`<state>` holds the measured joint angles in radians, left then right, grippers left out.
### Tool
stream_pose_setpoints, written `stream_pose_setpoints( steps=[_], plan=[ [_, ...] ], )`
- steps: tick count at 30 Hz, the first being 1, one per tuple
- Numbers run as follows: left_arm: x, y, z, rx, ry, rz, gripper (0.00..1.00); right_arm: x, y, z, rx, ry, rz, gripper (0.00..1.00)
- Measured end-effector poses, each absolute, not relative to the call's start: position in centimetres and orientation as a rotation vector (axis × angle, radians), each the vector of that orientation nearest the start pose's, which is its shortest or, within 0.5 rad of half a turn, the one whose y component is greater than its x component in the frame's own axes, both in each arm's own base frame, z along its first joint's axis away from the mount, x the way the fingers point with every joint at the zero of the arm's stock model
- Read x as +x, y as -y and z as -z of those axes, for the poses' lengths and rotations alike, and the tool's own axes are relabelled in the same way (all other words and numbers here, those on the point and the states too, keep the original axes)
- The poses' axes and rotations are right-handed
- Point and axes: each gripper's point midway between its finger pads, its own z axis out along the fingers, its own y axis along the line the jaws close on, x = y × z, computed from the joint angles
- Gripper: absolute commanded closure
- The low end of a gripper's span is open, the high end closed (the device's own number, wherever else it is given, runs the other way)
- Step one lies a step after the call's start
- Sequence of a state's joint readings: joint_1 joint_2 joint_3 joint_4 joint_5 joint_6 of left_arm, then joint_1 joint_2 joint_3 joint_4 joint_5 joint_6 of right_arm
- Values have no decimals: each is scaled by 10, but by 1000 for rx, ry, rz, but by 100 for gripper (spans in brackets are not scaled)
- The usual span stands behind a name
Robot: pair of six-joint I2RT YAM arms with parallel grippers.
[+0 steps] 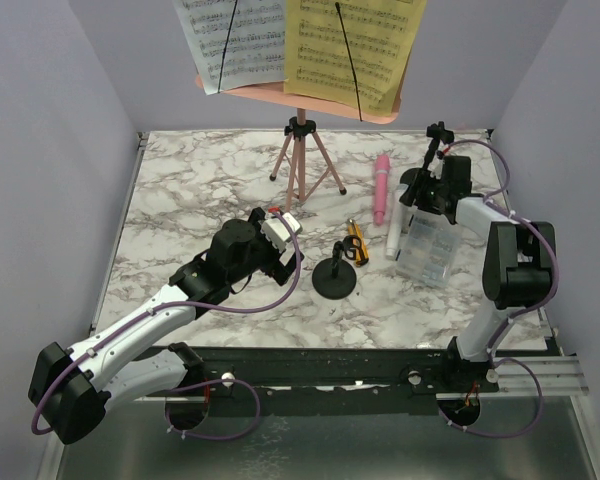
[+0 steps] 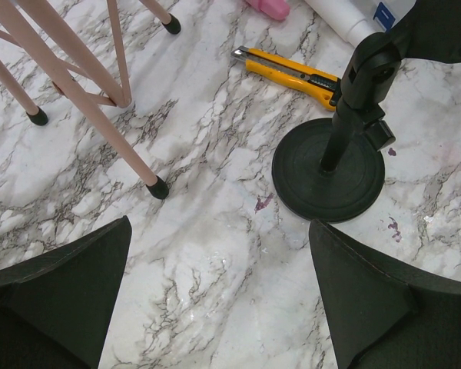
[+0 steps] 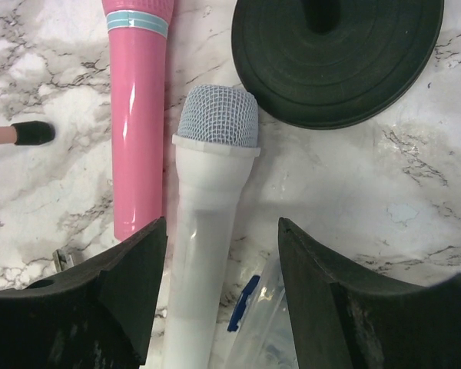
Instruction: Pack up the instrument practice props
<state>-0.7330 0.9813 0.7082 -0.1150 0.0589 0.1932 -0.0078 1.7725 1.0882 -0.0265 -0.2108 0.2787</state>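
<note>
L jaws: spread wide, nothing between them, touching nothing. They hang over bare marble-pattern desk. Just ahead in the wrist view stands a black round-based mic mount, upright, stem rising from its disc base. A small yellow-and-black cutter lies flat just beyond that base.

R jaws: part open, one each side of the white plastic toy mic w/ grey mesh head. Clear gap on one side of the barrel; other side v. close, can't tell if touching. Not clenched on it: the mic lies flat on the desk. Its long axis runs near-to-far, mesh head pointing to the far edge, away from the jaws.

Pink plastic toy mic lies just beside it on the left, parallel, blue-banded end also toward the far side. A 2nd black round-based mount sits just beyond the white mic's head, off to the right. A corner of the clear plastic box is just beside the barrel.

Back of desk: pink tripod stands upright carrying the pink music rack. White sheet-music page is on its left, yellow sheet-music page on its right.
</note>
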Motion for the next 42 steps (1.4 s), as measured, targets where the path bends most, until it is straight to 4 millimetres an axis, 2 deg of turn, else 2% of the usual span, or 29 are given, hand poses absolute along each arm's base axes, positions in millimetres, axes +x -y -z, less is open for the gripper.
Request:
stream_pose_setpoints(
  steps=[6, 10, 13, 15, 20, 24, 30, 37, 42],
  plan=[
    [252, 230, -193, 920, -1753, 410, 1, 445, -61, -112, 72, -2198, -476, 29],
    [252, 230, -192, 922, -1753, 409, 1, 424, -86, -146, -174, -2101, -602, 22],
    [252, 230, -192, 922, -1753, 409, 1, 400, -107, -170, -382, -1999, -703, 17],
    [252, 230, -192, 922, -1753, 409, 1, 376, -123, -185, -537, -1908, -789, 15],
    [252, 230, -192, 922, -1753, 409, 1, 324, -150, -207, -822, -1697, -960, 13],
    [252, 230, -192, 923, -1755, 409, 1, 293, -160, -209, -993, -1558, -1043, 11],
    [252, 230, -191, 924, -1757, 408, 1, 256, -169, -200, -1183, -1337, -1117, 4],
    [252, 230, -188, 928, -1765, 408, 1, 238, -185, -182, -1286, -1220, -1163, 5],
    [252, 230, -186, 931, -1772, 405, 1, 241, -206, -173, -1355, -1179, -1228, 8]
  ],
)
